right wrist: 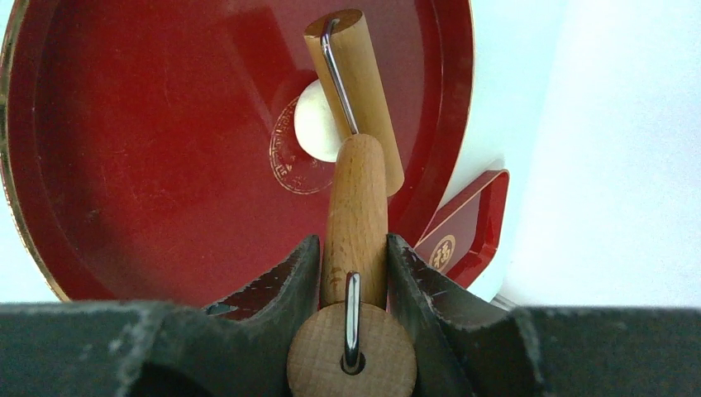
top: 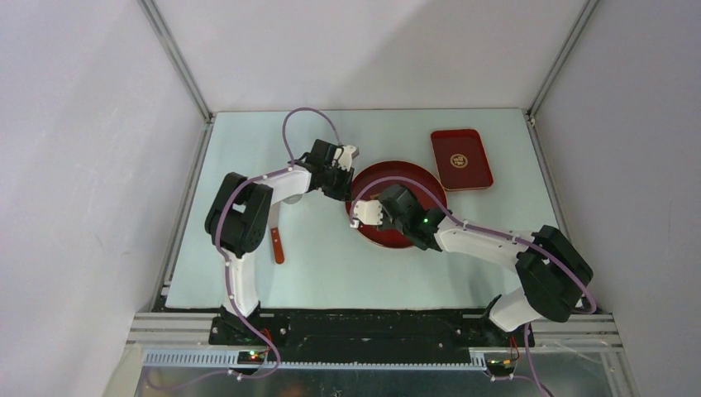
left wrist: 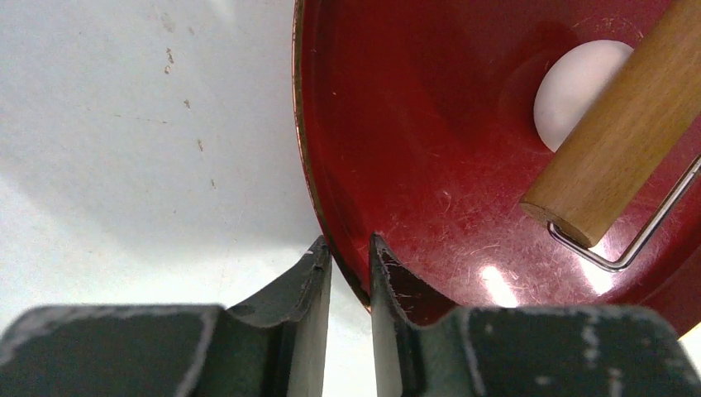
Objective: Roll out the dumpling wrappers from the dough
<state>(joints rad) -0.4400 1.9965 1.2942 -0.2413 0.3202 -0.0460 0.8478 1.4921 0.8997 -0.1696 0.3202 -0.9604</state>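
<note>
my left gripper (left wrist: 349,248) is nearly closed, its two fingers pinching the rim of the red plate (left wrist: 397,124) from either side. my right gripper (right wrist: 354,248) is clamped on the wooden handle of the rolling pin (right wrist: 357,198), whose barrel lies over the dough (right wrist: 312,132), a small white ball at the plate's middle, on a gold seal (right wrist: 289,169) (its characters too small to read). a like seal marks the red tray (right wrist: 479,215) beyond.

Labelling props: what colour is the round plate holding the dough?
Glossy dark red plate with a gold rim; right wrist view shows it best.
</note>
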